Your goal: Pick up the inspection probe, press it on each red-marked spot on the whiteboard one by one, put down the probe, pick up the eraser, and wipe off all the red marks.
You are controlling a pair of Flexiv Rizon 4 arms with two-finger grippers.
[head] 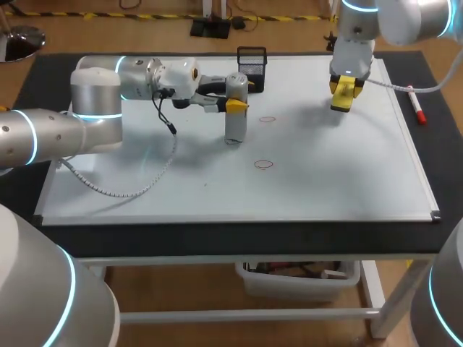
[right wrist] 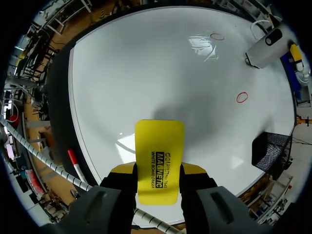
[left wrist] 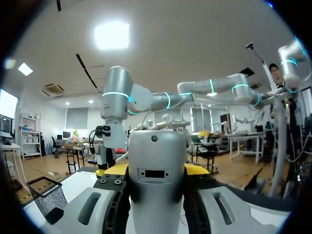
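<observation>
On the whiteboard, the inspection probe is held upright, clamped between the fingers of the left gripper, near two red marks. The eraser is gripped by the right gripper above the board. The tip should be centred on each mark, then pressed straight down.

Two silver-grey arms at the bench. The left arm is built of thick rounded segments, its joints ringed with glowing cyan bands, and ends in a white wrist with a cream cap. A thin black cable and a white braided hose trail from it. The right arm shows the same cyan ring and a white cable. The left gripper and right gripper have black finger bodies, pale grey oval insets, small black screws and bright yellow tips.
</observation>
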